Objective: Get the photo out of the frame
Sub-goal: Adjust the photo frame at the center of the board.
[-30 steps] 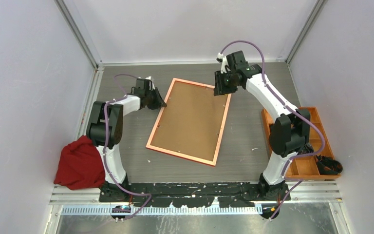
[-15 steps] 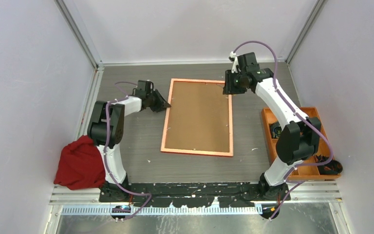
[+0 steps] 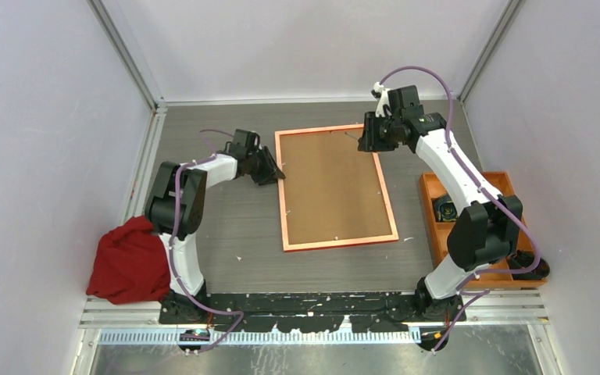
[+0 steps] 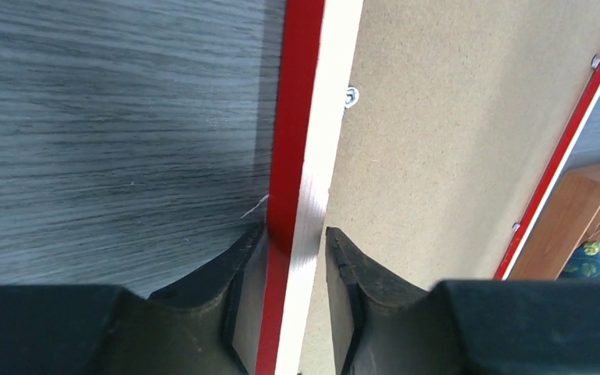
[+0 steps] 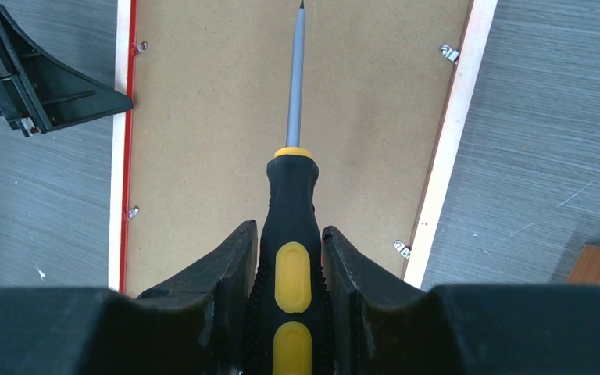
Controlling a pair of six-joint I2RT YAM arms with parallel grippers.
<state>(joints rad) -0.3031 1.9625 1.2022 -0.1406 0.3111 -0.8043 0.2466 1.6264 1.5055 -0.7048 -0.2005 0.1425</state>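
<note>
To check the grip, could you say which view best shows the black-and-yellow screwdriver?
Right wrist: the screwdriver, clamped in the right gripper, shows handle and shaft. Top external barely shows it; left wrist, nothing.

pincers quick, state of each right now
Left pincer: astride the frame, clamped or loose cannot be told.
Right pincer: closed on the screwdriver.

- Top view is looking bright and even, with soft light coming from overhead and barely any shadows showing.
- Left wrist: the frame [image 4: 317, 156] rim is glaring white, and the bottom edge is going soft.
- Right wrist is looking crisp.
</note>
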